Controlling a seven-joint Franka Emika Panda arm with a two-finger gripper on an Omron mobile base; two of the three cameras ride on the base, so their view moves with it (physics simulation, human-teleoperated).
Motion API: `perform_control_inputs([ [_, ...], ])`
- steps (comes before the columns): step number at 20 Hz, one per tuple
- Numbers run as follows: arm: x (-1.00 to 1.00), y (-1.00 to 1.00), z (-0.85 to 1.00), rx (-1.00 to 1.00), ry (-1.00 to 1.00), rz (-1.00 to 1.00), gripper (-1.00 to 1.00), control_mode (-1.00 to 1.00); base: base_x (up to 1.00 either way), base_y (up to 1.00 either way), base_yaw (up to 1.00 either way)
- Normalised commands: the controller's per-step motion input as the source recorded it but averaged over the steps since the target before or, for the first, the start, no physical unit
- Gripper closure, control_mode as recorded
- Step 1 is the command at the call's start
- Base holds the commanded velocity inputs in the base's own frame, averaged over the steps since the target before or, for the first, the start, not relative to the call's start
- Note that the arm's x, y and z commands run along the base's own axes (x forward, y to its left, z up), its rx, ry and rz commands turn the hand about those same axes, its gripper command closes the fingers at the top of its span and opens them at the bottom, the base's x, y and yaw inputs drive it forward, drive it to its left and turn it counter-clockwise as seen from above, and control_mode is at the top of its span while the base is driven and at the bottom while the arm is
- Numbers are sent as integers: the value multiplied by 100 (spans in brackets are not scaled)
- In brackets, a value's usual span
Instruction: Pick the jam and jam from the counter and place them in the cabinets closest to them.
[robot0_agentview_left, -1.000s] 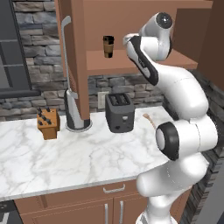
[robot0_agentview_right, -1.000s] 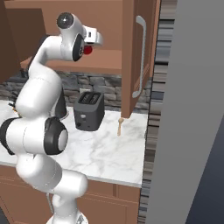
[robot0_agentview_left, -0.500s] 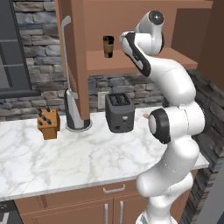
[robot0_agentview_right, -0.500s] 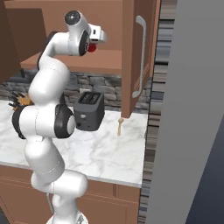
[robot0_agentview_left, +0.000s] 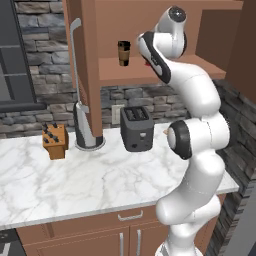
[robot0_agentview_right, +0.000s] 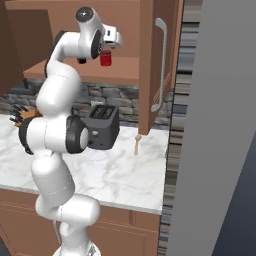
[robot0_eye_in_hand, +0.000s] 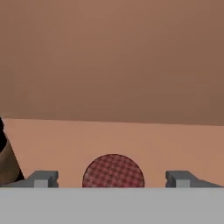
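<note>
A robot arm reaches into an open wall cabinet (robot0_agentview_right: 150, 65), its gripper (robot0_eye_in_hand: 113, 178) spread wide with a dark red jam jar (robot0_eye_in_hand: 113, 171) between the fingertips (robot0_eye_in_hand: 43, 178), neither of which touches it. The jar (robot0_agentview_right: 105, 59) sits on the wooden shelf (robot0_agentview_left: 125, 71), apparently just delivered, at three o'clock from a brown cup (robot0_agentview_left: 123, 52). The second jar appears still to be fetched.
</note>
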Motion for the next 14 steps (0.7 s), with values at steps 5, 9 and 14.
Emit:
perform_control_inputs([
  [5, -83, -1, 1, -3, 0, 6, -100, -100, 0, 0, 0],
  [9, -100, 0, 0, -5, -1, 7, -100, -100, 0, 0, 0],
  [14, -100, -5, -8, -3, -1, 1, -100, -100, 0, 0, 0],
])
